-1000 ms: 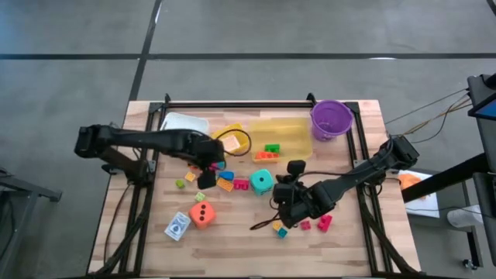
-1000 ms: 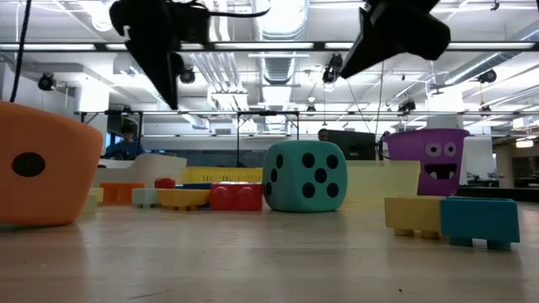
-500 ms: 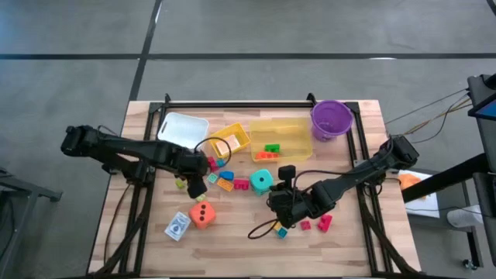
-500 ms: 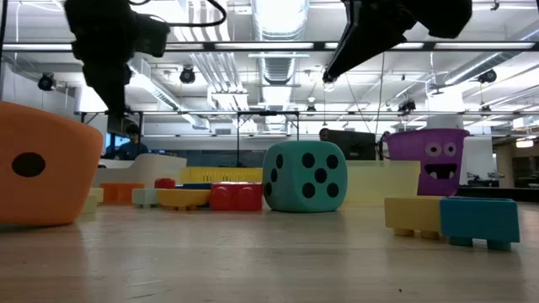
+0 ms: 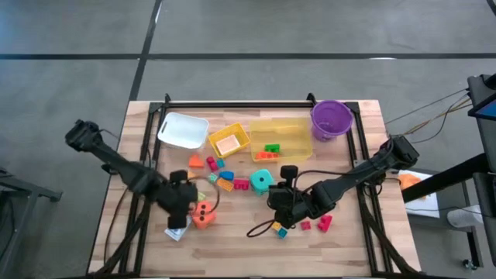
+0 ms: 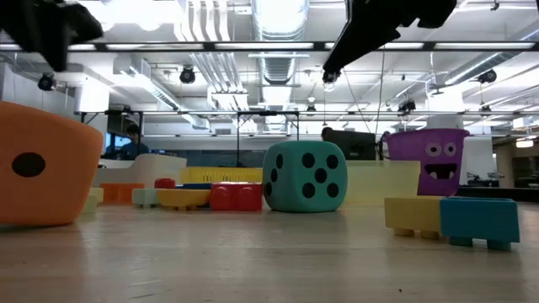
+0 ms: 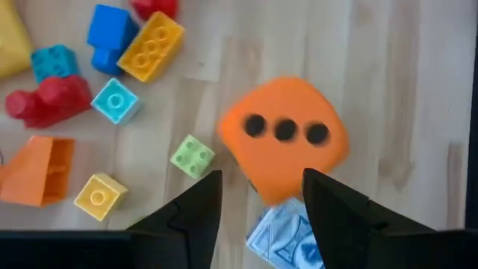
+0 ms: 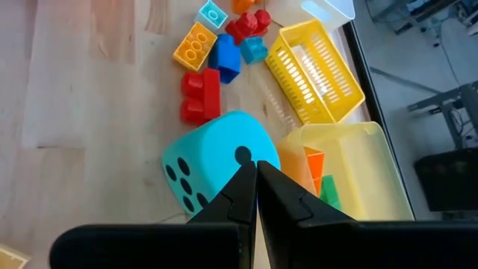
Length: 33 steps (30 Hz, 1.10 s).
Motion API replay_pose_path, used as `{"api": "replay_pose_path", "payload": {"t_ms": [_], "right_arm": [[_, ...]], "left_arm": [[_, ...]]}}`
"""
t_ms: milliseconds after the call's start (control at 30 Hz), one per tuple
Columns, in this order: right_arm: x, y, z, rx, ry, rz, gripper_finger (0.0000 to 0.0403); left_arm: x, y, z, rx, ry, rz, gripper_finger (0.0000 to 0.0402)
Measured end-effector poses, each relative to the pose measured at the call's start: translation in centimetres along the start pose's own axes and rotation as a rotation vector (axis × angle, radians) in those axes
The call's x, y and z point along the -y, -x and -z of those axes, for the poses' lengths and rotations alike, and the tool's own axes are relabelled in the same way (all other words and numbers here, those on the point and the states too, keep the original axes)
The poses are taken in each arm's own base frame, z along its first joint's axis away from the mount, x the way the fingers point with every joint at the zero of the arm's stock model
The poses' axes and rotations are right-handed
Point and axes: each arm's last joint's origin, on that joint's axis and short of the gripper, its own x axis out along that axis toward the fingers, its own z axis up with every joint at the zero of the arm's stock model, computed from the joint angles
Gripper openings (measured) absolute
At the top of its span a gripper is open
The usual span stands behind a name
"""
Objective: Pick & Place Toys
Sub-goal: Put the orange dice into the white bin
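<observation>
Because my left tool (image 7: 258, 196) hangs right over the near edge of the orange die (image 7: 285, 149), with the blue-white card box (image 7: 287, 235) just behind its fingers, I judge that the step in hand is to take one of these two. Its two fingers stand parted with nothing between them. To do it well, I would first decide the target: for the die, I would open wider, center over it so one finger goes on each flat side, and descend straight, so that a finger does not land on the card box, which lies touching or almost touching the die. My right tool (image 8: 256, 187) is clenched and empty, and it waits above the teal die (image 8: 218, 158), near the middle of the surface (image 5: 232, 240).

Now the count, as far as I can see. Dice: two, one orange and one teal. Card box: one. Loose bricks in the left wrist view: at least nine, namely one green, one small yellow, one orange wedge, two red, two light blue, one dark blue and one orange-yellow. Some more small bricks lie beside the right arm, but I cannot count them surely. Bins: three, plus one purple bucket (image 5: 331, 118).
</observation>
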Motion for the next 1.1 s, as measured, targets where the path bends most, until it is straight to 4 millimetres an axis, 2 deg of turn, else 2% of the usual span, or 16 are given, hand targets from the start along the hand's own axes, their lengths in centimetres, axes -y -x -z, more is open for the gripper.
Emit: {"api": "replay_pose_path", "payload": {"t_ms": [100, 300, 533, 833, 967, 1100], "right_arm": [[0.0, 0.0, 0.0, 0.0, -0.007, 0.0, 0.0009], [0.0, 0.0, 0.0, 0.0, -0.014, 0.0, 0.0009], [0.0, 0.0, 0.0, 0.0, -0.011, -0.001, 0.0009], [0.0, 0.0, 0.0, -0.001, -0.01, -0.001, 0.0009], [0.0, 0.0, 0.0, -0.001, -0.011, -0.002, 0.0009], [0.0, 0.0, 0.0, -0.001, -0.012, -0.002, 0.0009]], "left_arm": [[0.8, 0.2, 0.6, 0.004, -0.013, 0.009, 0.0188], [1.6, 0.3, 0.1, 0.005, 0.071, 0.137, 0.0188], [2.5, -0.6, 0.0, 0.064, 0.063, 0.223, 0.0188], [2.2, -1.4, 0.8, 0.02, 0.062, 0.18, 0.0191], [2.1, -1.5, 1.0, 0.0, 0.056, 0.151, 0.0221], [2.1, -1.5, 1.3, -0.016, 0.029, 0.14, 0.0283]]}}
